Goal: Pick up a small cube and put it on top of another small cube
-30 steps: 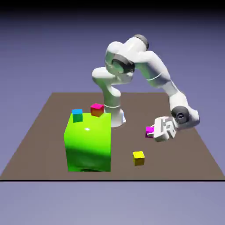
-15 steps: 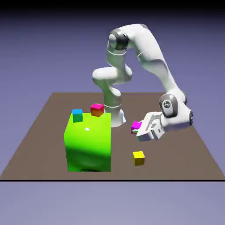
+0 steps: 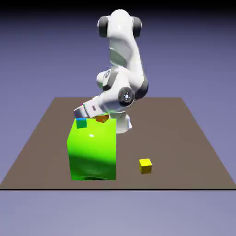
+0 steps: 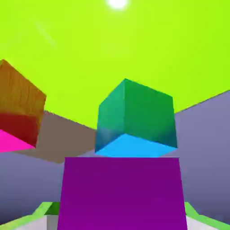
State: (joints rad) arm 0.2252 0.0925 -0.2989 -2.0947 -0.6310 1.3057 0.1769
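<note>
White robot arm, folded over the brown table [image 3: 193, 138], hand reaching to the exterior view's left above the large glossy green cube [image 3: 92, 154], which stands near the table's front edge, left of centre. Two-finger gripper [image 3: 80, 112]: at the green cube's rear top edge, fingertips hard to make out in the exterior view; in the hand view the fingers are covered by what they carry, only pale slivers showing at the bottom corners. The pincer is closed on the small magenta cube with purple sides [image 4: 122, 193], which fills the lower middle of the hand view as a broad purple face; in the exterior view this cube is hidden by the hand. Small cube with blue top and teal-green sides [image 3: 81, 123]: on the green cube's top, at its rear left corner, directly ahead of the held cube and close to it in the hand view [image 4: 134, 119]; whether the two touch cannot be told. Small cube with red top and orange sides [image 3: 102, 119]: on the green cube's top near its rear edge, largely covered by the hand in the exterior view, cut off at the left edge of the hand view [image 4: 20, 114]. Small yellow cube [image 3: 145, 165]: alone on the table near the front edge, right of the green cube, well apart from the arm.
</note>
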